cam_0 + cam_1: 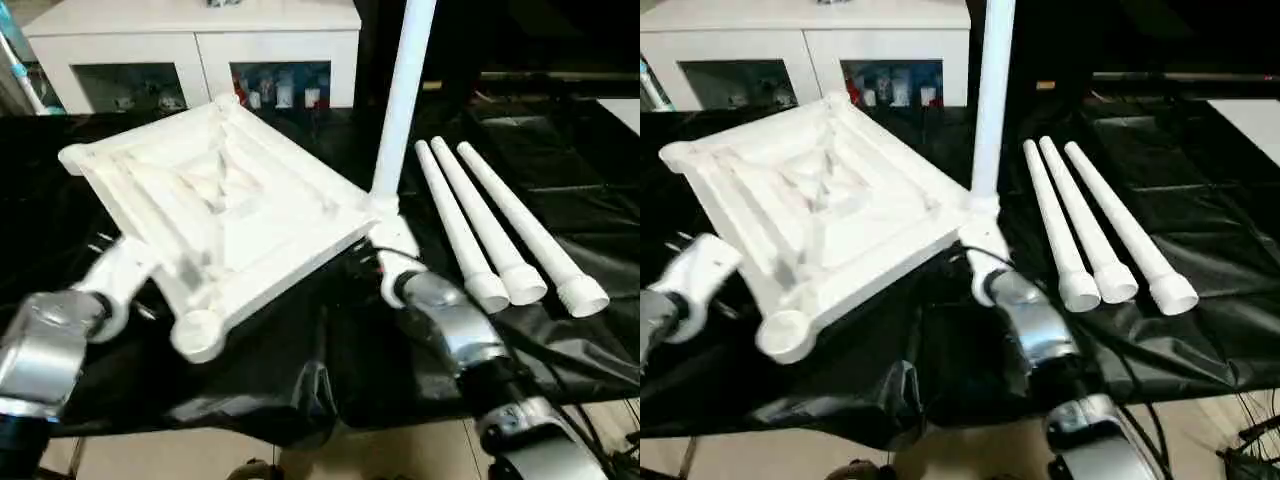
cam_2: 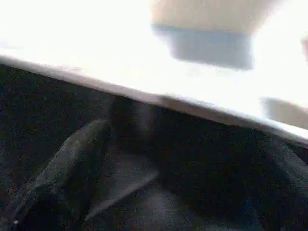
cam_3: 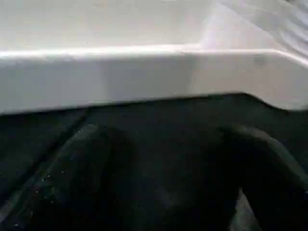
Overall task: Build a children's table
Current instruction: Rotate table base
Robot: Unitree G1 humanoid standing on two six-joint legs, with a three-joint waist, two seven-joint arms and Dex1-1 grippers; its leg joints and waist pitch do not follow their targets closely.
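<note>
While resting upside down on the black-covered work table (image 1: pixel 560 140), the white table top (image 1: pixel 215 215) sits left of centre with one leg (image 1: pixel 403 95) standing upright in its right corner socket. Three loose legs (image 1: pixel 500 230) lie side by side to its right. Left gripper (image 2: pixel 159 192) and right gripper (image 3: pixel 159 178): fingers spread apart, empty, just beside the top's near rim.
</note>
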